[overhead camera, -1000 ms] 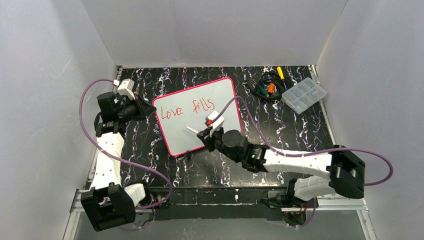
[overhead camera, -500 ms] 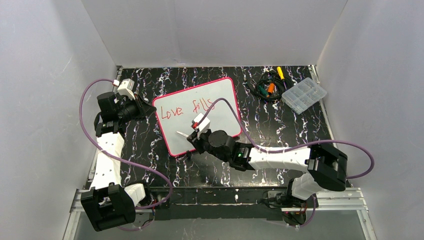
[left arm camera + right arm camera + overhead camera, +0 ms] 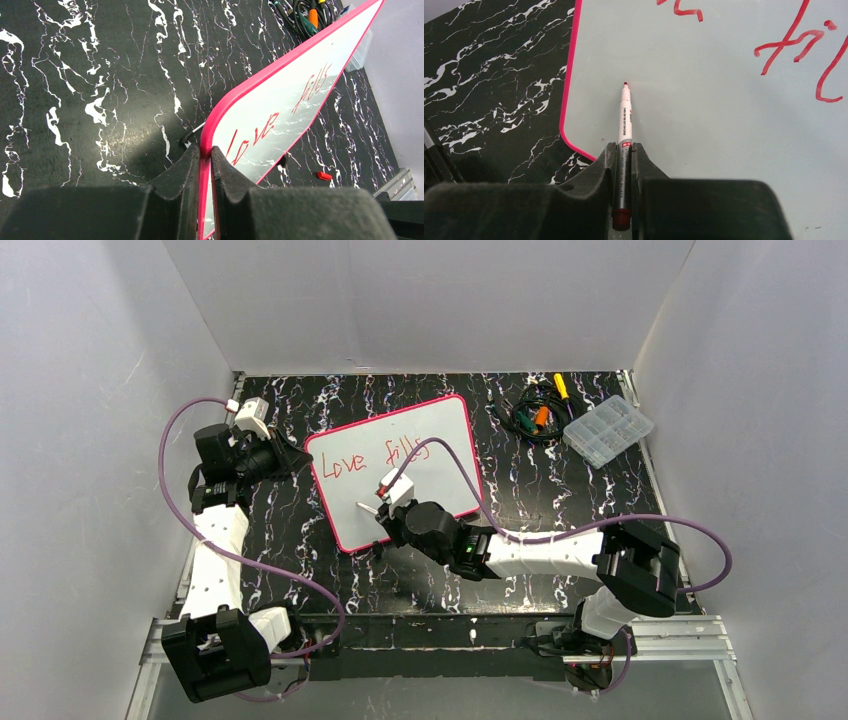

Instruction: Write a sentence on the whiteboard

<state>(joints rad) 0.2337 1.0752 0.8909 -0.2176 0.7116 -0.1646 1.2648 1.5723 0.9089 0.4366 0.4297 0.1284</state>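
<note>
The whiteboard (image 3: 445, 420), white with a pink-red rim, lies tilted on the black marble table. It bears the red words "Love" (image 3: 343, 465) and "fills" (image 3: 400, 452) in one line; no other words show. My left gripper (image 3: 292, 456) is shut on the board's left rim (image 3: 206, 150). My right gripper (image 3: 385, 512) is shut on a red marker (image 3: 625, 115). The marker's tip (image 3: 625, 84) is at the board's blank lower left, below "Love" (image 3: 681, 10). I cannot tell whether the tip touches the board.
A clear compartment box (image 3: 608, 430) stands at the back right, with a tangle of cables and small tools (image 3: 535, 410) beside it. A red marker cap (image 3: 322, 175) lies on the table near the board's near edge. White walls close in the table.
My right gripper has carried the marker left and nearer, from under "fills" to the blank area under "Love". The left gripper and the board have not moved.
</note>
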